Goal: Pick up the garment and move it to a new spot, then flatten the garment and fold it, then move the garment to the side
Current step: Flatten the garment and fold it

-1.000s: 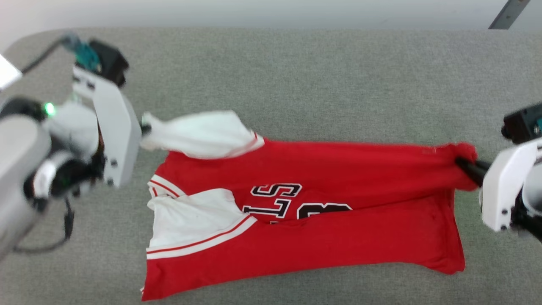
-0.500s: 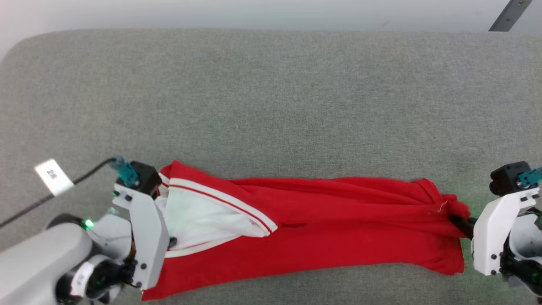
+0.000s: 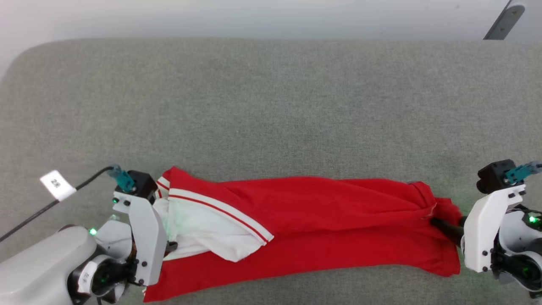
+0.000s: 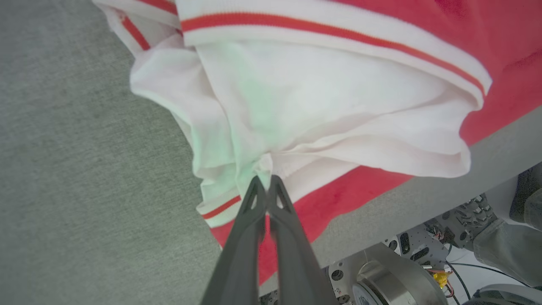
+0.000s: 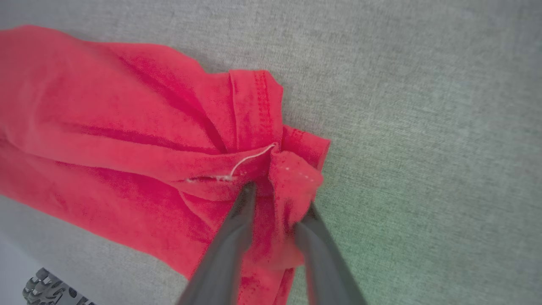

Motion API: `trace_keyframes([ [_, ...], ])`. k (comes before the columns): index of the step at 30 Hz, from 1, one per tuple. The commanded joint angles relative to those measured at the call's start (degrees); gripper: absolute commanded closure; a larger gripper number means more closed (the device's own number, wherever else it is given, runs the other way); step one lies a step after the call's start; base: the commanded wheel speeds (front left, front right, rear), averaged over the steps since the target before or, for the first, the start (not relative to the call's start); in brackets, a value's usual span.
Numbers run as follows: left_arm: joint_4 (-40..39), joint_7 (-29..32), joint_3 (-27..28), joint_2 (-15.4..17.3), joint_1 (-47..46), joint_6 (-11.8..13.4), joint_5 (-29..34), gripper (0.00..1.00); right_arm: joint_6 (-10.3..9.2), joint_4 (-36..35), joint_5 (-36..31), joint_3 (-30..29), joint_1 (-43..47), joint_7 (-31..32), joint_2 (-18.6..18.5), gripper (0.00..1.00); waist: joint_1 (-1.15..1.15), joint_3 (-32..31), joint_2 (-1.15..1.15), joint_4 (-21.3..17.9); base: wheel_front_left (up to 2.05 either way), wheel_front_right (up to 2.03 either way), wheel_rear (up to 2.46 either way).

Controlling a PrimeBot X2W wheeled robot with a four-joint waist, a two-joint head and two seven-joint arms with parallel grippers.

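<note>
The garment, a red shirt with white sleeves, lies folded lengthwise along the near side of the grey table. Its chest characters are hidden inside the fold. My left gripper is at the garment's left end, shut on a pinch of white sleeve cloth; the left gripper has its fingers pressed together. My right gripper is at the right end, by the red hem. The right gripper has its jaws parted, with a loose bunch of red hem between them.
The table's near edge runs just beside the garment, with the robot's base below it. A cable with a white tag trails from the left wrist. A metal bar stands beyond the far right corner.
Both grippers carried the garment's far edge toward the near side, folding it over and covering the chest characters. The right jaws have parted from shut.
</note>
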Motion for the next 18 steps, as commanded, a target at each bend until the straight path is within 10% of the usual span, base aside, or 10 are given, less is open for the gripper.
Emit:
trace_keyframes([
  [1,-0.1,-0.9,0.5,0.1,0.9,-0.3,0.0,0.00,-0.09,-0.7,0.7,-0.5,0.0,0.6,-0.5,0.00,0.00,-0.9,0.00,0.2,0.00,0.00,0.00],
  [18,-5.3,-26.2,6.3,1.5,9.1,0.2,4.2,0.00,-0.09,-0.4,-1.8,-10.2,1.9,9.5,1.9,0.00,0.00,-4.5,0.00,3.1,0.00,0.00,0.00],
])
